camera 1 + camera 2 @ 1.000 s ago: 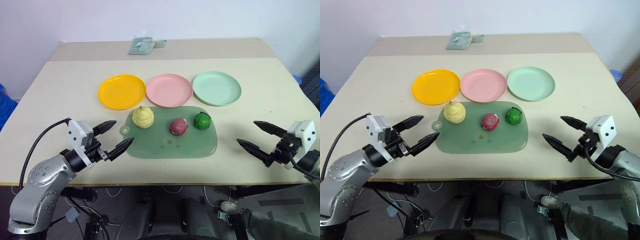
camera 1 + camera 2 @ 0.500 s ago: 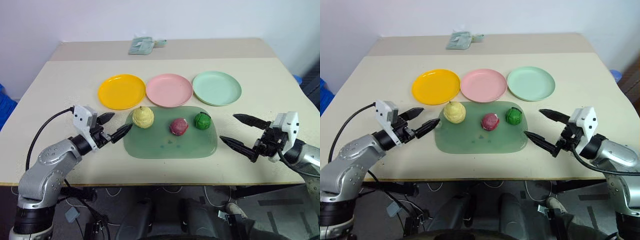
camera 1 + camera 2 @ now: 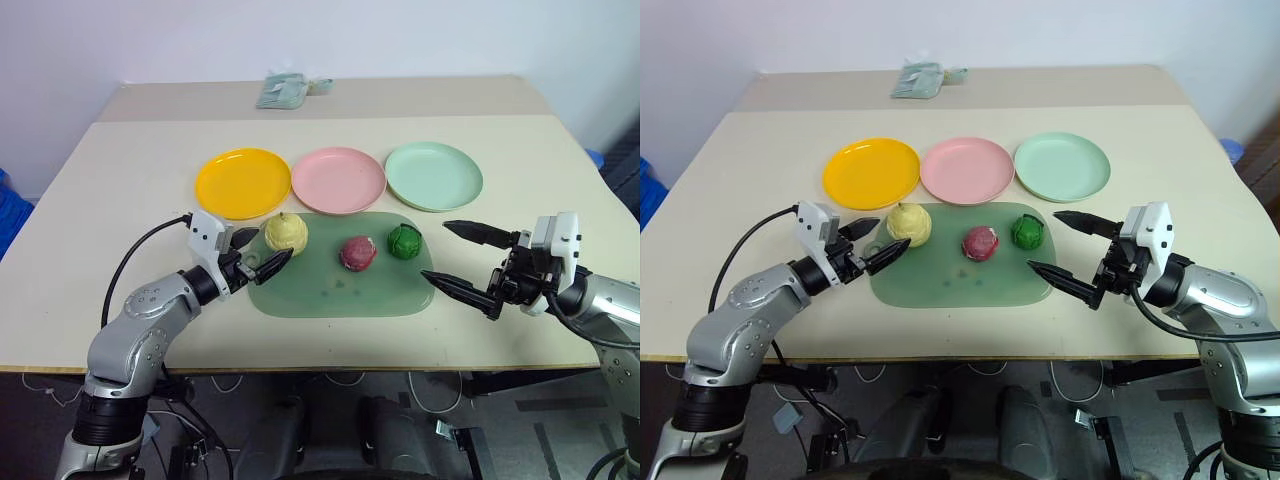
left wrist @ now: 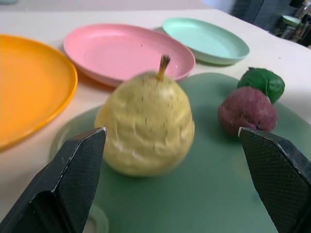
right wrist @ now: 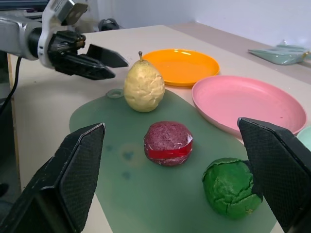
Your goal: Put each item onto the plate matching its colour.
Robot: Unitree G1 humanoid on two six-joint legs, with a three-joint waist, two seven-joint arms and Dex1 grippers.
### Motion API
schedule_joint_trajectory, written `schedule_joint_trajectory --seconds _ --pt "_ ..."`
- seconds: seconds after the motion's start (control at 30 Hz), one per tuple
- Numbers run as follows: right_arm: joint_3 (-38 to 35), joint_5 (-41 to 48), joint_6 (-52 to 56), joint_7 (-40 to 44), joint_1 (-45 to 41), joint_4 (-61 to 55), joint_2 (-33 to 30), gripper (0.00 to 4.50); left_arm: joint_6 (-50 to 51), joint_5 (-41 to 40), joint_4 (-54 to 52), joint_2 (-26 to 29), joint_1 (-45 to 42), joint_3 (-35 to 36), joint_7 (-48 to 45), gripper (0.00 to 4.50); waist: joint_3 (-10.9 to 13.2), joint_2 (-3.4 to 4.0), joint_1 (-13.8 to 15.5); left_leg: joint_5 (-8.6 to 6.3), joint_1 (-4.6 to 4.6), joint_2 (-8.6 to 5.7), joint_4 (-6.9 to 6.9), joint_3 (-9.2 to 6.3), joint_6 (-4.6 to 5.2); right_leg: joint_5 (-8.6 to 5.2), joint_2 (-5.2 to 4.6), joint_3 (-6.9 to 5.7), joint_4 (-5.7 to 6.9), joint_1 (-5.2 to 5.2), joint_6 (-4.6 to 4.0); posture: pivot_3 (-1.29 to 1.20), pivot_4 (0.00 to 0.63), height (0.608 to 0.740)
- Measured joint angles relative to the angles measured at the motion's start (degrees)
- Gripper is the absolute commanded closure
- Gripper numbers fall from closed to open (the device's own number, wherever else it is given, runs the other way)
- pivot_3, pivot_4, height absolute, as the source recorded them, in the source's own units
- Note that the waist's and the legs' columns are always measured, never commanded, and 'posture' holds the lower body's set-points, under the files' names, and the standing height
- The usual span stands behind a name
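Light, hard, rounded toy pear (image 4: pixel 146 124), apt to roll: best pinched across belly; left gripper (image 3: pixel 255 254) fingers spread, nothing pinched.

The yellow pear (image 4: pixel 146 124) stands up on the green board (image 4: pixel 204 204) between two wide-apart black fingers (image 4: pixel 73 177), with the dark red lump (image 4: pixel 247 110) and green ball (image 4: pixel 262 81) at its three o'clock, and the yellow plate (image 4: pixel 29 82), pink plate (image 4: pixel 116 46) and pale green plate (image 4: pixel 204 39) behind.
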Motion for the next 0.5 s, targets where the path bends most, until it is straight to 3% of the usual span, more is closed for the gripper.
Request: schedule_joint_trajectory --seconds 0.3,0.5 --pt "0.0 -0.1 -0.6 0.1 -0.1 0.1 0.1 0.04 1.6 1.2 3.0 -0.6 -7.4 -0.8 1.2 0.0 0.0 0.0 0.7 0.01 0.0 -0.01 0.04 0.04 0.02 0.03 0.01 0.01 0.01 0.0 0.04 0.0 0.15 0.74" --pt "0.1 -0.2 -1.2 0.0 -0.2 0.3 0.2 0.04 2.2 5.8 8.4 -3.3 -11.7 -5.5 2.9 0.0 0.0 -0.02 1.5 0.01 -0.01 -0.02 0.07 0.05 0.02 0.04 0.0 0.01 0.02 0.0 0.04 0.0 0.15 0.74"
